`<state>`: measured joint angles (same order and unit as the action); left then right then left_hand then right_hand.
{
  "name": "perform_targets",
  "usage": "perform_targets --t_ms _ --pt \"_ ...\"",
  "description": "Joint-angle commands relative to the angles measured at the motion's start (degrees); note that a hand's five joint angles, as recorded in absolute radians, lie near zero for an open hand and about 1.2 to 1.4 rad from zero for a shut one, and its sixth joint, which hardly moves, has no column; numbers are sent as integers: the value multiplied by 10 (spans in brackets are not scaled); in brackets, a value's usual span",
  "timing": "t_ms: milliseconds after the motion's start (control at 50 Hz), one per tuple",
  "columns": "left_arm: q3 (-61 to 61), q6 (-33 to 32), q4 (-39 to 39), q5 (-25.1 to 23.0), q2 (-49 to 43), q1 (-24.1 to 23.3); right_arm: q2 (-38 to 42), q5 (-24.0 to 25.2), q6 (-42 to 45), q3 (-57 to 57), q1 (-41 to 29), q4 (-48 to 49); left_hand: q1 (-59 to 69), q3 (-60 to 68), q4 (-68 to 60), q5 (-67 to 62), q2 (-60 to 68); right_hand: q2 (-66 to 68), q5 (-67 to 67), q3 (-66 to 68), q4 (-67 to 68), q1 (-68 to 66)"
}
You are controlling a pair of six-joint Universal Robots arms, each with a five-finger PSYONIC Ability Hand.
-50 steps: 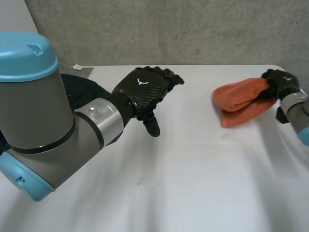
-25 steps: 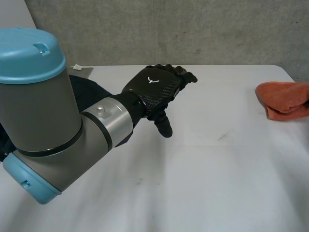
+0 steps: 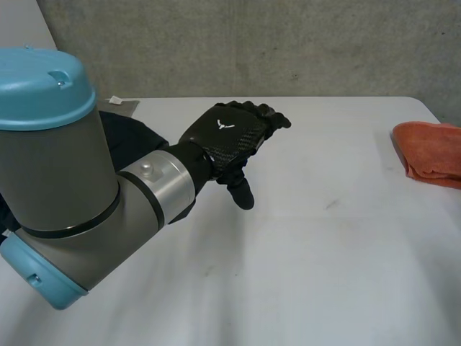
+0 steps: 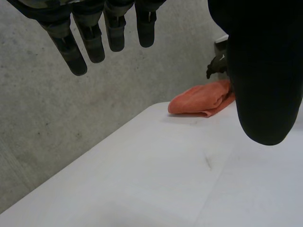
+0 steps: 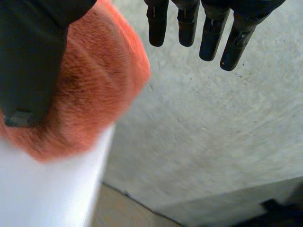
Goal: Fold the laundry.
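Left arm [image 3: 72, 187] stretched in from the near left, its grey joint and light-blue cap large in the head view. Left hand [image 3: 229, 135] over the middle of the white table [image 3: 310, 274], back upward, fingers straight and loosely spread, thumb pointing down, nothing held. Orange towel [image 3: 434, 150] bunched at the table's far right edge, well apart from that hand. Right hand [image 5: 188, 23] at the towel, fingers straight and wide of the thumb, thumb in front of the cloth; contact impossible to tell. Dark cloth [image 3: 128, 137] behind the left arm.
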<state>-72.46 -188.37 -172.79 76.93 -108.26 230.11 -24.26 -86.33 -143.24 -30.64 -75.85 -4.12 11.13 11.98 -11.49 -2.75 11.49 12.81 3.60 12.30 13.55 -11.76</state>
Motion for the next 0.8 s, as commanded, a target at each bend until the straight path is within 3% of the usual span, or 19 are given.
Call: perform_targets --t_ms 20,160,260,360,460,600,720,800 --pt "-16 -2 0 0 17 5 -107 -64 284 -107 5 86 1 -8 3 15 -3 -28 -36 -23 -36 18" --pt "-22 -2 -2 4 33 28 -253 -76 213 -211 -17 268 -4 -13 8 20 -8 -28 -36 -23 -36 18" --pt "-31 -2 -17 6 45 71 -354 -21 67 -309 -102 309 -6 -14 9 22 -9 -28 -36 -23 -36 18" --pt "-42 -5 -50 7 45 116 -423 88 -80 -431 -176 298 -4 -13 8 20 -8 -28 -36 -23 -36 18" --pt "-50 -7 -85 8 40 179 -485 148 -133 -526 -240 257 -4 -13 8 20 -8 -28 -36 -23 -36 18" --pt "-49 -30 -109 8 -13 267 -487 161 -129 -599 -333 142 -1 -9 4 17 -4 -28 -36 -23 -36 18" --pt "-44 -141 -108 5 -92 336 -467 166 -127 -628 -348 53 -1 -9 4 17 -4 -28 -36 -23 -36 18" --pt "-37 -226 -107 1 -152 365 -467 170 -126 -652 -347 53 -1 -9 4 17 -4 -28 -36 -23 -36 18"
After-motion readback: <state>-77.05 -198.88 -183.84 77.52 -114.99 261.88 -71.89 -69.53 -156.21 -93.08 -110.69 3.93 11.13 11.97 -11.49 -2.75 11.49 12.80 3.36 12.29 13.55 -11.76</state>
